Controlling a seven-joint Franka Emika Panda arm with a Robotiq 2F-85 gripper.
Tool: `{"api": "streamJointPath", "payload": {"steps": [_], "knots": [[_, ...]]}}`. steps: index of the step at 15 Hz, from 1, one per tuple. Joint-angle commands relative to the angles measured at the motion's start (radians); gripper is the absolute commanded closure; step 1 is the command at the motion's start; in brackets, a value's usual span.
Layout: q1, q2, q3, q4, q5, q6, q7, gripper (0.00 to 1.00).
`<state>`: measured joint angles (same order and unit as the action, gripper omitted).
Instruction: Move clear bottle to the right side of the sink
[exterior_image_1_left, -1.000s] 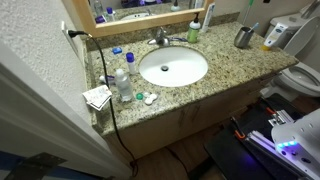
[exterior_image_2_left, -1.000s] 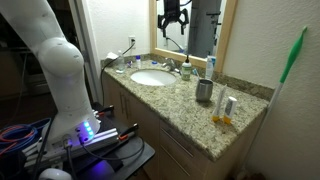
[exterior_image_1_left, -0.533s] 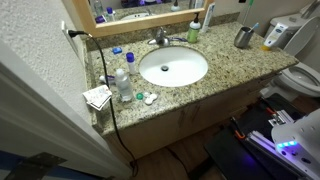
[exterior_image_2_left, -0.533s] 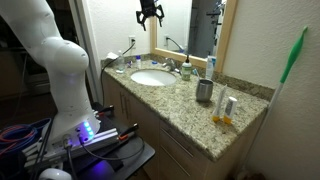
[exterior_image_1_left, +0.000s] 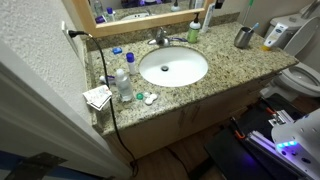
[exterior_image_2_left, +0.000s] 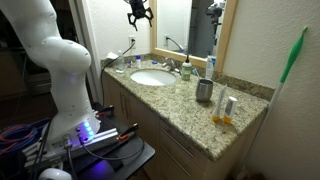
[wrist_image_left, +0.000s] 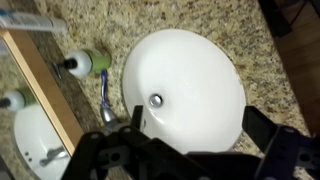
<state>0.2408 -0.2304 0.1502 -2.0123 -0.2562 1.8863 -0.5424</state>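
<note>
The clear bottle stands upright on the speckled counter, left of the white oval sink in an exterior view. My gripper hangs high above the far end of the counter, well above the sink, open and empty. The wrist view looks straight down into the basin with its drain, and my jaws are spread wide around it. The chrome faucet and a green bottle sit by the mirror edge. The clear bottle is out of the wrist view.
A green bottle and a tall white bottle stand behind the sink. A metal cup sits at the right end. A black cord, folded paper and small items lie near the clear bottle.
My gripper has moved along the mirror, high up, toward the end of the counter with the wall outlet. Nothing on the counter has moved.
</note>
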Motion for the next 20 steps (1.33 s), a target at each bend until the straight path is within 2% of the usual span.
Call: {"api": "streamJointPath", "payload": {"steps": [1, 3, 4, 5, 8, 10, 13, 16, 17, 20], "knots": [[0.061, 0.082, 0.072, 0.083, 0.012, 0.065, -0.052, 0.0], [0.076, 0.059, 0.079, 0.071, 0.025, 0.128, -0.123, 0.0], [0.071, 0.02, 0.067, 0.029, 0.02, 0.189, -0.167, 0.0], [0.074, 0.056, 0.096, 0.065, 0.004, 0.114, -0.068, 0.0], [0.069, 0.041, 0.081, 0.064, 0.004, 0.151, -0.128, 0.0], [0.104, 0.099, 0.085, 0.088, 0.087, 0.241, -0.222, 0.0], [0.14, 0.193, 0.139, 0.151, 0.152, 0.313, -0.264, 0.0], [0.162, 0.291, 0.185, 0.219, 0.237, 0.307, -0.368, 0.0], [0.146, 0.218, 0.184, 0.153, 0.193, 0.305, -0.283, 0.0], [0.148, 0.245, 0.195, 0.169, 0.194, 0.305, -0.278, 0.0]]}}
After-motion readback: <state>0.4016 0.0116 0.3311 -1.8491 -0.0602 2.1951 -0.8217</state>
